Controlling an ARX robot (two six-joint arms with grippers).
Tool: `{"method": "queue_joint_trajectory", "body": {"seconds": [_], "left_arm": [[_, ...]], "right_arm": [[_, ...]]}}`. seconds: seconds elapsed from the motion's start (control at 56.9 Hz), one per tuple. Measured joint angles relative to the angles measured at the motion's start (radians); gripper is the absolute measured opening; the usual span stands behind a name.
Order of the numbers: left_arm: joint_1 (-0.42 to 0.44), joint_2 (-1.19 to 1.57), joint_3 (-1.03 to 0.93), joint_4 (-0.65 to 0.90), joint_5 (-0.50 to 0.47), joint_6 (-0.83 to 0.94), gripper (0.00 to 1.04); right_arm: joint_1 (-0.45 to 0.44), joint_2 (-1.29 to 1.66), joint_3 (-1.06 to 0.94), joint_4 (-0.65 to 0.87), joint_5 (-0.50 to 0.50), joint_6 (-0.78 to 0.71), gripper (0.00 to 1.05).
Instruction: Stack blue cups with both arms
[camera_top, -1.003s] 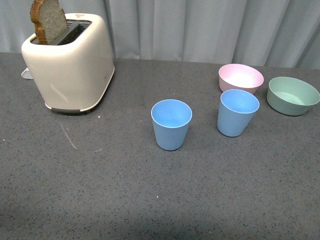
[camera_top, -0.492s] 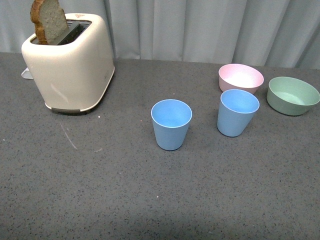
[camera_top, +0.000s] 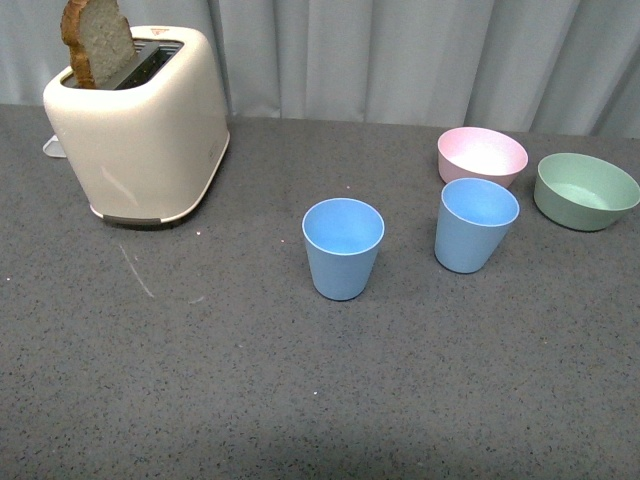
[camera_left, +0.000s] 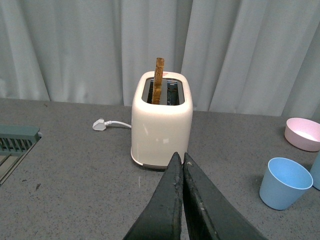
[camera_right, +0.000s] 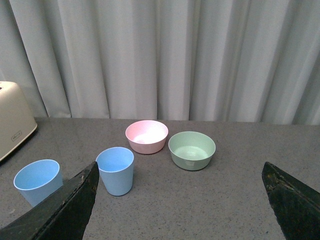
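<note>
Two light-blue cups stand upright on the grey table. One cup (camera_top: 343, 247) is near the middle, the other cup (camera_top: 474, 224) stands to its right, just in front of the pink bowl. Neither arm shows in the front view. In the left wrist view my left gripper (camera_left: 181, 160) is shut with nothing between its fingers, pointing toward the toaster, and one blue cup (camera_left: 284, 183) stands off to its side. In the right wrist view my right gripper (camera_right: 180, 170) is wide open and empty, with both cups (camera_right: 115, 170) (camera_right: 38, 181) ahead near one finger.
A cream toaster (camera_top: 140, 125) with a slice of bread (camera_top: 95, 42) stands at the back left. A pink bowl (camera_top: 481, 155) and a green bowl (camera_top: 585, 190) sit at the back right. A grey curtain hangs behind the table. A white plug (camera_left: 100, 124) lies beside the toaster.
</note>
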Motion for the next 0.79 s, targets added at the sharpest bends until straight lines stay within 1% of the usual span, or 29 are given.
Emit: {"method": "queue_joint_trajectory", "body": {"seconds": [0.035,0.053,0.088,0.317,0.369,0.405,0.528,0.58,0.651,0.704,0.721,0.756,0.791], "left_arm": [[0.0,-0.039,0.0,-0.054,0.0,0.0,0.04],[0.0,-0.084,0.0,-0.116,0.001,0.0,0.04],[0.0,-0.129,0.0,-0.156,0.0,0.0,0.04],[0.0,-0.159,0.0,-0.166,0.0,0.0,0.04],[0.0,-0.159,0.0,-0.166,0.0,0.0,0.11],[0.0,-0.16,0.0,-0.166,0.0,0.0,0.19],[0.0,-0.16,0.0,-0.166,0.0,0.0,0.38],[0.0,-0.16,0.0,-0.166,0.0,0.0,0.49],[0.0,-0.16,0.0,-0.166,0.0,0.0,0.67],[0.0,-0.16,0.0,-0.166,0.0,0.0,0.81],[0.0,-0.16,0.0,-0.166,0.0,0.0,0.85],[0.0,-0.161,0.0,-0.166,0.0,0.0,0.94],[0.0,-0.161,0.0,-0.166,0.0,0.0,0.99]], "right_arm": [[0.0,0.0,0.0,0.0,0.0,0.0,0.95],[0.0,0.0,0.0,0.0,0.0,0.0,0.95],[0.0,0.0,0.0,0.0,0.0,0.0,0.95],[0.0,0.0,0.0,0.0,0.0,0.0,0.95],[0.0,0.0,0.0,0.0,0.0,0.0,0.95],[0.0,0.0,0.0,0.0,0.0,0.0,0.95],[0.0,0.0,0.0,0.0,0.0,0.0,0.95],[0.0,0.0,0.0,0.0,0.0,0.0,0.95],[0.0,0.0,0.0,0.0,0.0,0.0,0.95],[0.025,0.089,0.056,-0.138,0.099,-0.079,0.95],[0.025,0.135,0.07,-0.154,0.099,-0.089,0.95],[0.019,0.253,0.083,-0.122,0.082,-0.113,0.95],[0.013,0.329,0.088,-0.076,0.064,-0.116,0.95]]}}
